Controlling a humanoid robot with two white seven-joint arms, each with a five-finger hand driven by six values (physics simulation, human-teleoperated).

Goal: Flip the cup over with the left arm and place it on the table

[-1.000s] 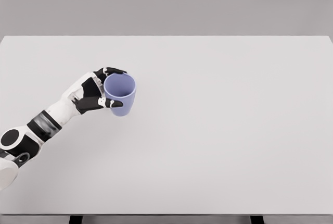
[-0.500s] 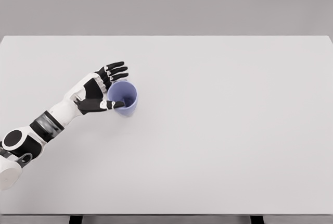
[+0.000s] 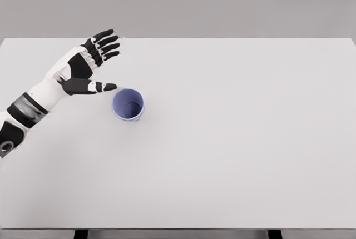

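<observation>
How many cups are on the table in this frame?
1. The single blue cup stands upright, mouth up, on the white table, left of centre. The open left hand is apart from it, up and to its left. Nothing could hide another.

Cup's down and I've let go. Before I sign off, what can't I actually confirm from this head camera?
- Base of the cup: hidden by its own wall and rim, so flat contact with the table is unseen.
- Cup's far outer side: faces away.
- Left hand: open, but the arm is cut off at the left edge.
- Right arm: out of frame.
</observation>
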